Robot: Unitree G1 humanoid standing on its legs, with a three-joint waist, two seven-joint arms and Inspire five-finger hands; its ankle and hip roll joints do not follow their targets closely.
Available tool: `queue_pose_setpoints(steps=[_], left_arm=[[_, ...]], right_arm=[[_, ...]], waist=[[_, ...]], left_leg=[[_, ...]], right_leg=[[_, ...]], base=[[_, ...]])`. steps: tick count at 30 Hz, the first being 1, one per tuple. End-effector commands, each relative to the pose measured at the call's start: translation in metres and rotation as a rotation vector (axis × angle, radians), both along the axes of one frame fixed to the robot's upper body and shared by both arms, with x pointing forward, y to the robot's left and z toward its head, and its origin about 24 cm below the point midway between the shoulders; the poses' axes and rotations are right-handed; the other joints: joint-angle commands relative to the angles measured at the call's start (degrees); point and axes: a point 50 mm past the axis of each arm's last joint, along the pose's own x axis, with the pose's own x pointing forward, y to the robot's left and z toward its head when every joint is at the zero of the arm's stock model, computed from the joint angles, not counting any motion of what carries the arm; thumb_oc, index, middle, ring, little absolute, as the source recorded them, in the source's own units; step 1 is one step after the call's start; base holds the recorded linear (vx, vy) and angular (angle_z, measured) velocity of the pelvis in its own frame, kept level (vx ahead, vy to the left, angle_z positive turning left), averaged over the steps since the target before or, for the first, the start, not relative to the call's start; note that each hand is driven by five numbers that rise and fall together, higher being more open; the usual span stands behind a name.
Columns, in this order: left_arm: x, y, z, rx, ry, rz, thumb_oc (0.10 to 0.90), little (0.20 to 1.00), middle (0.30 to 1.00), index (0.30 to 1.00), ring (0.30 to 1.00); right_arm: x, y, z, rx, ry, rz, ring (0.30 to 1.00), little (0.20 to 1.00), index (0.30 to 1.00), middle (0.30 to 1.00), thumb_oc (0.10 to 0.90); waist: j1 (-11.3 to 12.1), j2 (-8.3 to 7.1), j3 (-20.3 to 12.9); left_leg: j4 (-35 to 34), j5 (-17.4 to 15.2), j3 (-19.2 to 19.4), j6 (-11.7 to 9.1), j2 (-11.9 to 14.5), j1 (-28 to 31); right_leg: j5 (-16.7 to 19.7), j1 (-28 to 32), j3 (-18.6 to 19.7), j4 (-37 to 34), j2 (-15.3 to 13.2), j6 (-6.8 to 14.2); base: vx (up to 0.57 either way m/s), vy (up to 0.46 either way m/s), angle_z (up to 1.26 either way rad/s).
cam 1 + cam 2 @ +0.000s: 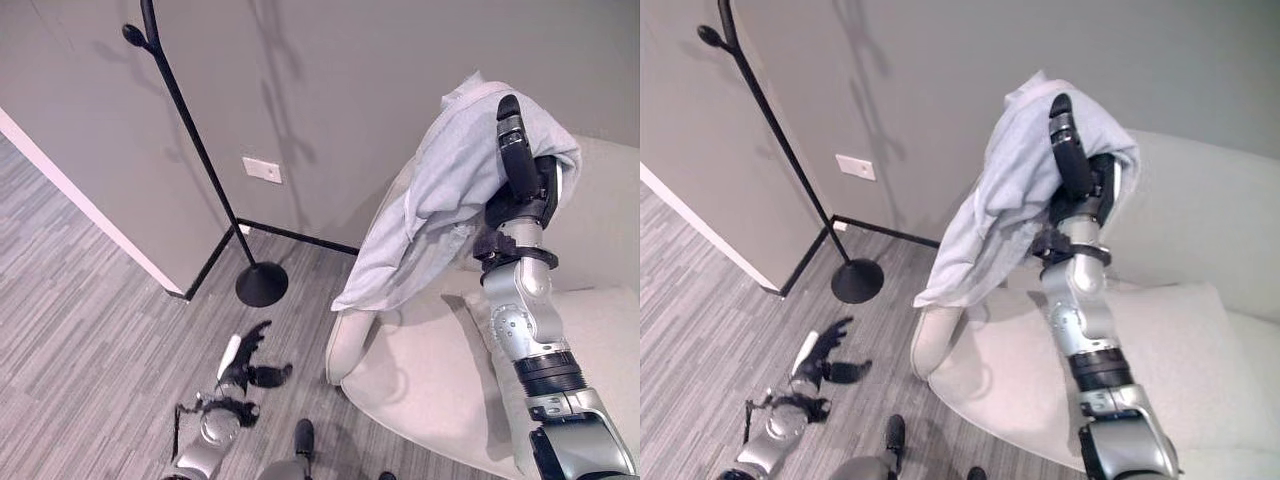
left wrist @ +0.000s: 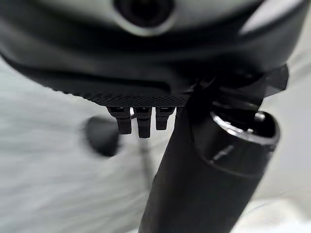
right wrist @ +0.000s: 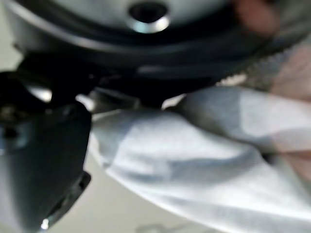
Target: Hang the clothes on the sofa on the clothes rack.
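right hand [image 1: 520, 165] raised, pale garment [image 1: 430, 200] draped over it, above sofa [image 1: 600, 330]

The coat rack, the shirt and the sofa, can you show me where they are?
Coat rack [image 1: 261, 284]: left eye view, on its round black base on the floor.
Shirt [image 1: 440, 190]: left eye view, on the pale cloth draped over the raised right hand.
Sofa [image 1: 1200, 330]: right eye view, on its bare seat cushion.

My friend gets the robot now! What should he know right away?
Right hand: raised over the sofa, light grey garment draped over it; its grip on the cloth is hidden.
Left hand: low over the floor, fingers relaxed, holding nothing.
Clothes rack: stands by the wall, nothing on the hook in view.
Done: garment lifted off the sofa.
Left: carry it to the rack and hang it.
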Motion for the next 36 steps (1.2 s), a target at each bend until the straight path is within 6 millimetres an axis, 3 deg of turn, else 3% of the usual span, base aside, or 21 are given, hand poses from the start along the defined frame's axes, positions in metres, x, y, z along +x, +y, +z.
queue_pose_setpoints(steps=[1, 2, 3, 4, 7, 9, 13, 14, 16, 17, 20, 23, 24, 26, 29, 30, 31, 36], left_arm=[[0.024, 0.004, 0.034, 0.074, -0.213, 0.062, 0.8, 0.9, 0.9, 0.9, 0.9], [0.031, 0.001, 0.054, 0.025, -0.304, 0.066, 0.8, 0.9, 0.9, 0.9, 0.9], [0.03, 0.001, 0.054, 0.025, -0.303, 0.066, 0.8, 0.9, 0.9, 0.9, 0.9], [0.034, -0.007, 0.07, -0.043, -0.366, 0.043, 0.8, 0.9, 0.9, 0.9, 0.9], [0.036, -0.029, 0.083, -0.196, -0.403, -0.036, 0.8, 0.9, 0.9, 0.9, 0.9], [0.037, -0.045, 0.083, -0.293, -0.379, -0.095, 0.8, 0.9, 0.9, 0.9, 0.9], [0.042, -0.079, 0.073, -0.293, -0.318, -0.196, 0.8, 0.9, 0.9, 0.9, 0.9], [0.042, -0.08, 0.073, -0.294, -0.319, -0.196, 0.8, 0.9, 0.9, 0.9, 0.9], [0.047, -0.108, 0.067, -0.314, -0.274, -0.243, 0.8, 0.9, 0.9, 0.9, 0.9], [0.048, -0.109, 0.067, -0.315, -0.274, -0.243, 0.8, 0.9, 0.9, 0.9, 0.9], [0.058, -0.154, 0.068, -0.395, -0.208, -0.306, 0.8, 0.9, 0.9, 0.9, 0.9], [0.062, -0.165, 0.067, -0.387, -0.187, -0.31, 0.8, 0.9, 0.9, 0.9, 0.9], [0.066, -0.176, 0.064, -0.354, -0.161, -0.295, 0.8, 0.9, 0.9, 0.9, 0.9], [0.067, -0.176, 0.064, -0.355, -0.162, -0.295, 0.8, 0.9, 0.9, 0.9, 0.9], [0.076, -0.184, 0.055, -0.297, -0.099, -0.218, 0.8, 0.9, 0.9, 0.9, 0.9], [0.083, -0.182, 0.048, -0.285, -0.042, -0.119, 0.598, 0.596, 0.596, 0.596, 0.596], [0.094, -0.167, 0.044, -0.258, -0.007, 0.04, 0.4, 0.3, 0.3, 0.3, 0.3], [0.105, -0.141, 0.048, -0.255, -0.031, 0.231, 0.4, 0.3, 0.3, 0.3, 0.3]], right_arm=[[-0.014, 0.022, 0.078, -0.136, -0.333, 0.049, 0.3, 0.3, 0.3, 0.3, 0.4], [-0.017, 0.025, 0.081, -0.183, -0.344, 0.043, 0.3, 0.3, 0.3, 0.3, 0.4], [-0.017, 0.025, 0.081, -0.183, -0.344, 0.044, 0.3, 0.3, 0.3, 0.3, 0.4], [-0.018, 0.029, 0.08, -0.207, -0.341, 0.047, 0.3, 0.3, 0.3, 0.3, 0.4], [-0.018, 0.037, 0.076, -0.222, -0.327, 0.06, 0.3, 0.3, 0.3, 0.3, 0.4], [-0.017, 0.046, 0.072, -0.222, -0.316, 0.085, 0.3, 0.3, 0.3, 0.3, 0.4], [-0.019, 0.062, 0.068, -0.187, -0.318, 0.134, 0.3, 0.3, 0.3, 0.3, 0.4], [-0.019, 0.062, 0.068, -0.188, -0.319, 0.133, 0.3, 0.3, 0.3, 0.3, 0.4], [-0.022, 0.077, 0.065, -0.154, -0.326, 0.183, 0.3, 0.3, 0.3, 0.3, 0.4], [-0.022, 0.077, 0.065, -0.154, -0.326, 0.182, 0.3, 0.3, 0.3, 0.3, 0.4], [-0.03, 0.103, 0.062, -0.079, -0.339, 0.268, 0.3, 0.3, 0.3, 0.3, 0.4], [-0.034, 0.113, 0.061, -0.044, -0.344, 0.31, 0.3, 0.3, 0.3, 0.3, 0.4], [-0.043, 0.124, 0.061, -0.003, -0.357, 0.372, 0.3, 0.3, 0.3, 0.3, 0.4], [-0.043, 0.124, 0.061, -0.004, -0.357, 0.372, 0.3, 0.3, 0.3, 0.3, 0.4], [-0.059, 0.137, 0.061, 0.069, -0.39, 0.46, 0.3, 0.3, 0.3, 0.3, 0.4], [-0.069, 0.142, 0.06, 0.093, -0.406, 0.516, 0.3, 0.3, 0.3, 0.3, 0.4], [-0.082, 0.143, 0.06, 0.121, -0.428, 0.567, 0.3, 0.3, 0.3, 0.3, 0.4], [-0.092, 0.14, 0.058, 0.105, -0.448, 0.594, 0.3, 0.3, 0.3, 0.3, 0.4]], waist=[[0.0, -3.3, -9.6], [-0.3, -3.59, -10.0], [-0.3, -3.58, -10.0], [-0.6, -3.69, -10.3], [-1.1, -3.86, -10.6], [-1.5, -3.83, -10.7], [-2.4, -3.85, -11.0], [-2.3, -3.82, -10.9], [-3.3, -3.77, -11.1], [-3.3, -3.74, -11.1], [-5.3, -3.51, -11.2], [-6.0, -3.38, -11.1], [-7.0, -3.29, -11.2], [-7.0, -3.23, -11.2], [-8.7, -3.0, -11.3], [-9.8, -2.77, -11.3], [-11.3, -2.42, -11.4], [-12.6, -1.94, -11.3]], left_leg=[[0.2, -8.7, 0.8, -3.7, 2.4, 4.2], [0.2, -8.8, 1.0, -3.7, 2.6, 4.5], [0.2, -8.8, 1.0, -3.7, 2.6, 4.5], [0.2, -8.7, 1.0, -3.8, 2.7, 4.7], [0.2, -8.7, 1.1, -3.8, 2.9, 5.2], [0.2, -8.7, 1.1, -3.7, 2.9, 5.4], [0.2, -8.5, 1.3, -3.8, 3.1, 5.5], [0.2, -8.5, 1.3, -3.8, 3.1, 5.5], [0.2, -8.5, 1.5, -3.9, 3.1, 5.6], [0.2, -8.5, 1.5, -3.9, 3.1, 5.6], [0.2, -8.4, 2.0, -3.9, 3.3, 5.7], [0.2, -8.5, 2.3, -3.9, 3.4, 5.8], [0.2, -8.6, 2.9, -3.9, 3.5, 6.0], [0.2, -8.6, 2.9, -3.9, 3.5, 6.0], [0.2, -8.8, 3.8, -3.8, 3.6, 6.2], [0.2, -8.8, 4.3, -3.8, 3.7, 6.3], [0.2, -9.1, 5.3, -3.9, 3.7, 6.5], [0.2, -9.4, 6.5, -3.7, 3.8, 6.9]], right_leg=[[1.9, -2.9, -0.4, 0.3, -2.6, 2.6], [2.0, -2.7, -0.2, 0.3, -2.4, 2.5], [2.0, -2.7, -0.2, 0.3, -2.4, 2.5], [2.0, -2.6, -0.1, 0.3, -2.3, 2.3], [2.1, -2.2, 0.1, 0.3, -2.1, 2.2], [2.2, -2.0, 0.2, 0.3, -2.0, 2.2], [2.2, -1.9, 0.2, 0.3, -1.9, 2.0], [2.2, -1.9, 0.2, 0.3, -1.9, 2.0], [2.3, -1.9, 0.5, 0.3, -1.9, 1.9], [2.3, -1.9, 0.5, 0.3, -1.9, 1.9], [2.5, -2.2, 1.1, 0.4, -1.7, 1.7], [2.6, -2.4, 1.6, 0.5, -1.6, 1.7], [2.7, -2.7, 2.2, 0.4, -1.6, 1.7], [2.7, -2.7, 2.3, 0.5, -1.6, 1.7], [2.9, -3.2, 3.3, 0.5, -1.6, 1.8], [3.0, -3.7, 4.0, 0.6, -1.6, 1.9], [3.3, -4.3, 4.9, 0.6, -1.7, 2.1], [3.5, -5.0, 6.4, 0.6, -1.6, 2.3]], base=[[-0.03, -0.05, -0.06], [-0.03, -0.037, -0.05], [-0.05, -0.047, -0.06], [-0.03, -0.036, -0.04], [-0.03, -0.044, -0.04], [-0.04, -0.042, -0.07], [-0.03, -0.033, -0.07], [0.0, 0.0, 0.0], [-0.01, -0.015, -0.02], [-0.02, -0.03, -0.02], [-0.02, -0.041, -0.04], [-0.01, -0.02, -0.02], [0.0, -0.018, -0.04], [0.0, -0.011, -0.07], [0.01, -0.013, -0.2], [0.02, -0.015, -0.23], [0.01, -0.011, -0.26], [0.01, -0.009, -0.26]])
